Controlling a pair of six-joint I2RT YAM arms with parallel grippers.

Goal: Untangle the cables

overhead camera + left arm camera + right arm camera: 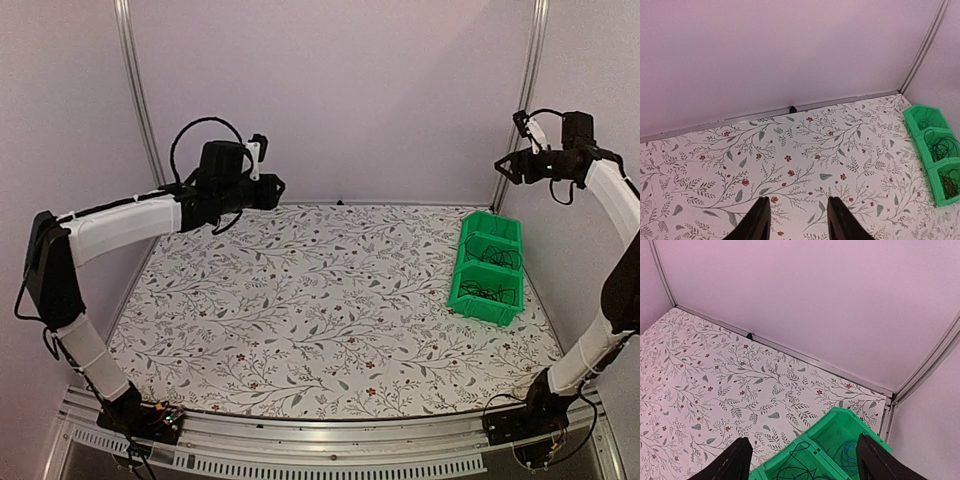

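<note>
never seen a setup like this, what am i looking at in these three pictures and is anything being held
These are two robot arms bolted at the near edge of a floral-covered table. The wide picture comes from a fixed camera above and behind them. The other two come from a camera on each wrist, so the dark prongs at the bottom are that arm's own fingers. The left gripper and right gripper are both open and hold nothing. On the table's right side stands a green bin, with thin coiled cables in its compartments, mostly dark, and a blue cable.
</note>
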